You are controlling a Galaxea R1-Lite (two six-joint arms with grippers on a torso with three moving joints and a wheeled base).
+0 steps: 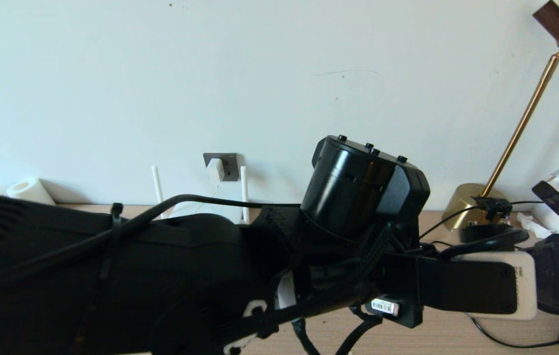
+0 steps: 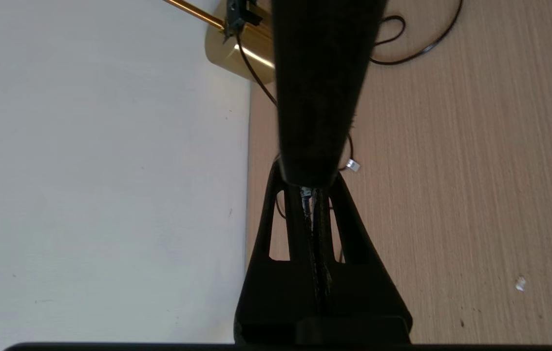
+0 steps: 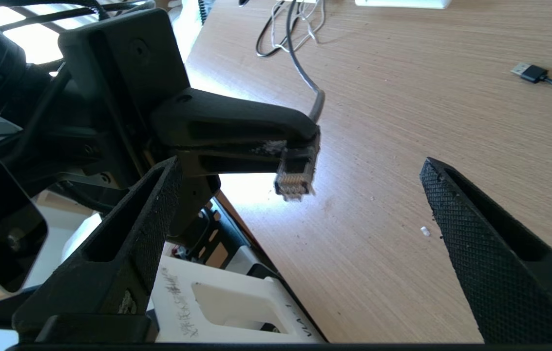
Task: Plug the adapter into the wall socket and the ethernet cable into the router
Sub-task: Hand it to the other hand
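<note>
The white adapter (image 1: 215, 169) sits in the dark grey wall socket (image 1: 230, 165), its thin white cord hanging down. Two white antennas of the router (image 1: 243, 192) stand below it; my left arm (image 1: 358, 197) hides the router's body. My left gripper (image 2: 309, 192) is shut on the clip connector of the grey ethernet cable (image 3: 295, 170), held above the desk. The connector hangs between the fingers of my right gripper (image 3: 302, 168), which stands open around it without touching. One right finger (image 2: 319, 87) blocks much of the left wrist view.
A brass lamp (image 1: 466, 202) with thin black cords stands at the back right by the wall. A black USB plug (image 3: 529, 73) and a coil of white and black cords (image 3: 295, 24) lie on the wooden desk (image 3: 427, 122). A paper roll (image 1: 27, 190) sits at the far left.
</note>
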